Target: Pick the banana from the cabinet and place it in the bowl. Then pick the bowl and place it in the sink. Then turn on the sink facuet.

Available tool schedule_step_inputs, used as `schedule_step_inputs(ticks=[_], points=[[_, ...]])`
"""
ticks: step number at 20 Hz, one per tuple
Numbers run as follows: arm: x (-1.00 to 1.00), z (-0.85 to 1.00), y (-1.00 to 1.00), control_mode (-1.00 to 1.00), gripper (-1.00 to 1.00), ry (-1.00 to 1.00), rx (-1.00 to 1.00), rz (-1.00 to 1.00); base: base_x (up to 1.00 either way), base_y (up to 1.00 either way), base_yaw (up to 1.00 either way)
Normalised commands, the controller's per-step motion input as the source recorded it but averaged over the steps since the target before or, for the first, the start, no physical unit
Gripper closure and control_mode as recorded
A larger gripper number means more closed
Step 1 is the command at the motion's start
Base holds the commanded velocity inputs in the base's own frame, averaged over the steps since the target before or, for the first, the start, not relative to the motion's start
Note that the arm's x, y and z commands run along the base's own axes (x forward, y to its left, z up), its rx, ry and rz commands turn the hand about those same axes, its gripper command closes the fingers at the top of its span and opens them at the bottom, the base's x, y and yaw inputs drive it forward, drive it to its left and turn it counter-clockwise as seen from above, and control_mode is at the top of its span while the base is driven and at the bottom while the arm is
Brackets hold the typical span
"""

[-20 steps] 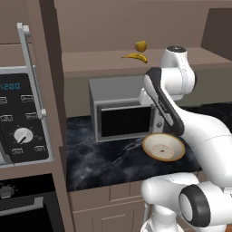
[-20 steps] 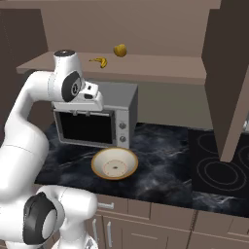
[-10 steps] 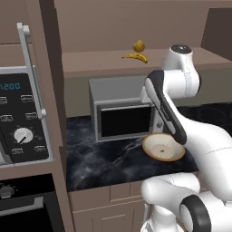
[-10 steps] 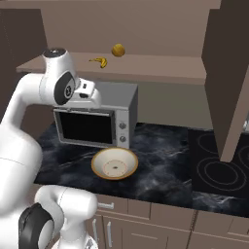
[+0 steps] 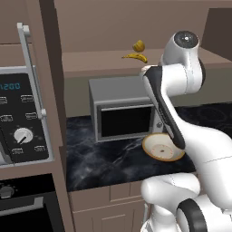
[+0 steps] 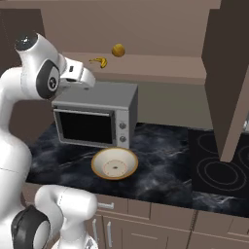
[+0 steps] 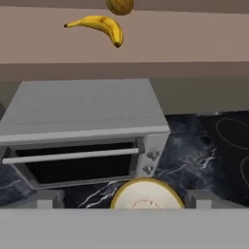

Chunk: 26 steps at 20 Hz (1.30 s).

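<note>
Cabinet shelf carries banana; counter carries bowl, microwave.

banana: yellow, curved, on cabinet shelf | bowl: upright on counter

blue digits, probably "1200", on the oven panel display

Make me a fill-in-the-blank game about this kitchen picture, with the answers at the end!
1. The small curved yellow banana lies on the brown cabinet ___.
2. The shallow cream bowl with the tan rim sits on the dark marbled counter in front of the grey steel ___.
3. Inside, the bowl is ___.
4. The robot's gripper is ___ and holds nothing.

Answers: shelf; microwave; empty; open
</note>
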Motion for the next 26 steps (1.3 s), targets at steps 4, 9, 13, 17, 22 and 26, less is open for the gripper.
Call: schedule_step_inputs(ticks=[4, 9, 13, 17, 22, 26], points=[[0.26, 0.20, 0.00, -1.00, -1.00, -0.07, 0.00, -0.09, 0.00, 0.00, 0.00], [0.43, 0.23, -0.01, -1.00, -1.00, -0.05, 0.00, -0.02, 0.00, 0.00, 0.00], [0.37, 0.31, 0.00, -1.00, -1.00, -0.06, 0.00, 0.00, 0.00, 0.00, 0.00], [0.69, 0.02, 0.00, -1.00, -1.00, 0.00, 0.00, 0.00, 0.00, 0.00, 0.00], [0.66, -0.01, -0.06, -1.00, -1.00, 0.00, 0.00, 0.03, 0.00, 0.00, 0.00], [0.49, -0.04, -0.15, -1.00, -1.00, 0.00, 0.00, 0.02, 0.00, 0.00, 0.00]])
